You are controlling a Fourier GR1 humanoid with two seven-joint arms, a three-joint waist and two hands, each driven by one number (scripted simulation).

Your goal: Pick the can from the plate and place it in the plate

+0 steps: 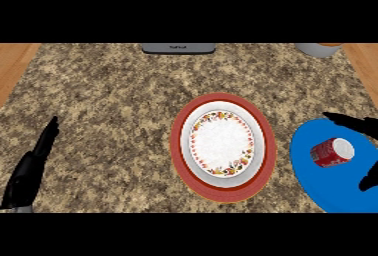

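A red can point(331, 152) with a white end stands upright on the blue plate point(317, 185) at the right edge. My right hand point(356, 123) spreads around it: fingers beyond the can, the thumb point(368, 179) below it, neither touching the can. In the middle of the counter lies a red-rimmed plate point(224, 147) with a white, flower-patterned centre and nothing on it. My left hand point(33, 162) rests open at the left edge, fingers straight and pointing up.
A grey appliance point(179, 48) stands at the counter's far edge, and a pale round container point(319, 49) at the far right. Wooden strips border the granite counter point(111, 100) on both sides.
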